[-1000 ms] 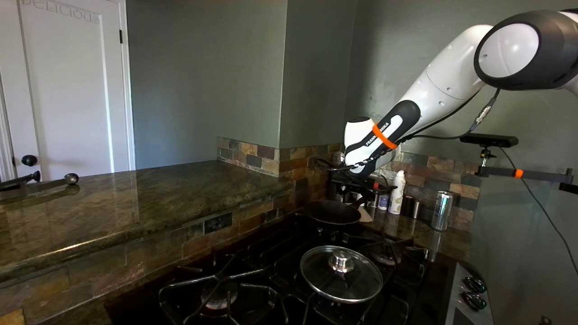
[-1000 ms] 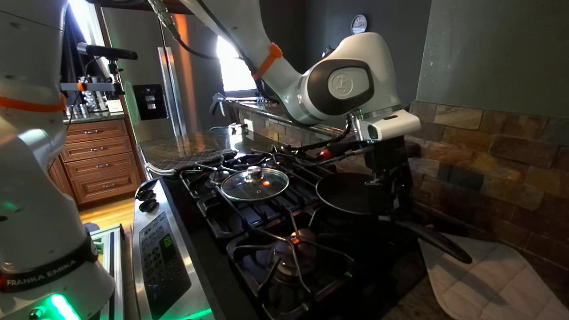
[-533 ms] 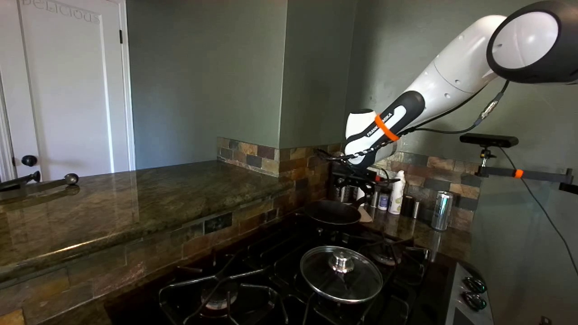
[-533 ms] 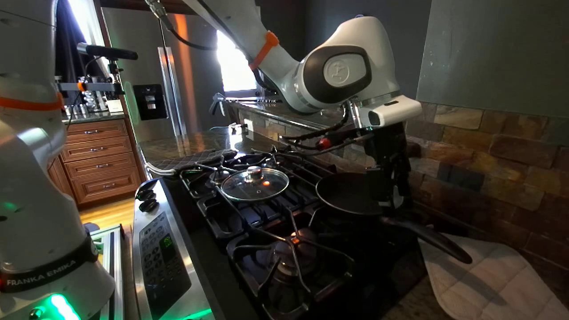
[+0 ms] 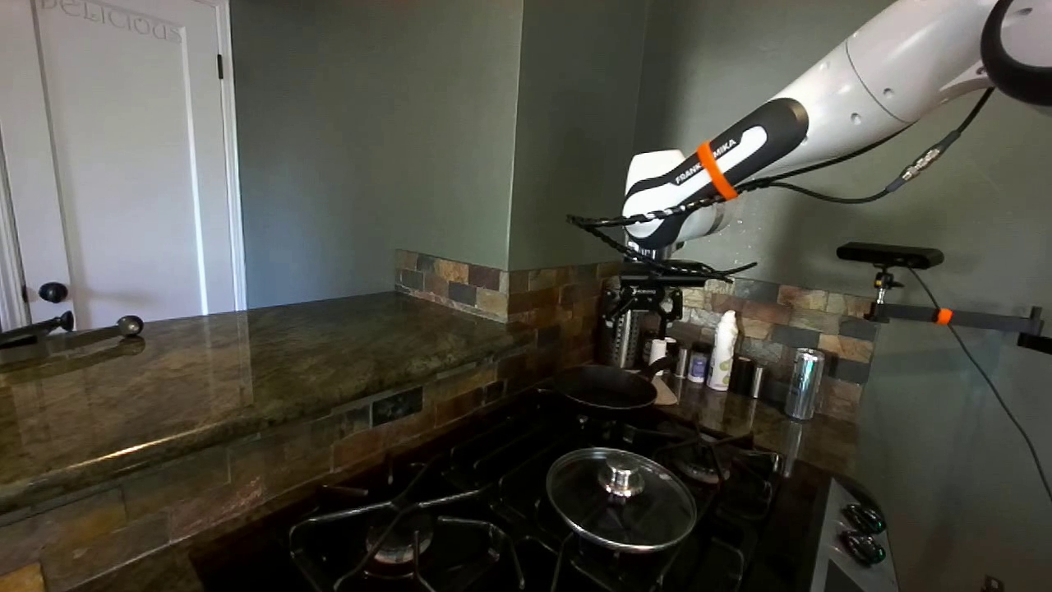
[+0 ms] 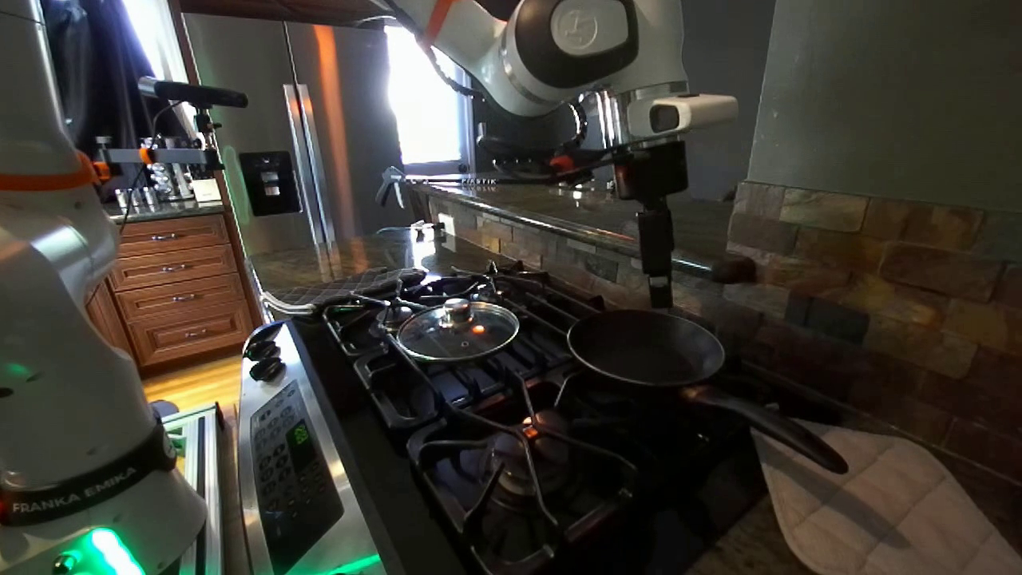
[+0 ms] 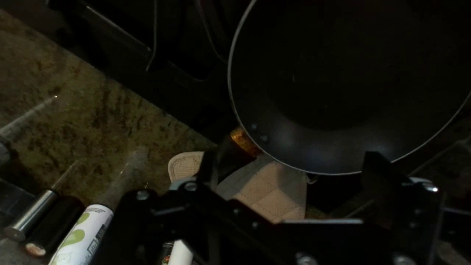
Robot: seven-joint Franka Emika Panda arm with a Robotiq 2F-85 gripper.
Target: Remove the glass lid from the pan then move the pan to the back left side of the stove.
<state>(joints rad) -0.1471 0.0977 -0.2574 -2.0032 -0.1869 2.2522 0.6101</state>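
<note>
The glass lid (image 5: 618, 511), with its metal knob on top, lies on the stove's grates in both exterior views, apart from the pan. The dark pan (image 6: 647, 351) rests uncovered on the stove (image 6: 687, 479) near the tiled wall, its handle (image 6: 786, 431) reaching over a quilted pad. My gripper (image 5: 641, 323) hangs above the pan, pointing down and not touching it. In the wrist view the gripper (image 7: 290, 156) is wide open, nothing between its fingers (image 7: 382, 176); beyond them show the pan's rim and the base of its handle.
A light quilted pad (image 6: 886, 503) lies on the counter under the handle. A steel canister (image 5: 805, 384) and a white spray bottle (image 5: 722, 352) stand at the counter's back with several small containers. The tiled wall (image 6: 902, 311) and raised stone ledge (image 5: 312, 353) border the stove.
My gripper has risen from low beside the pan's handle to well above the pan, and its fingers have come clear of it. The pan and glass lid have not moved.
</note>
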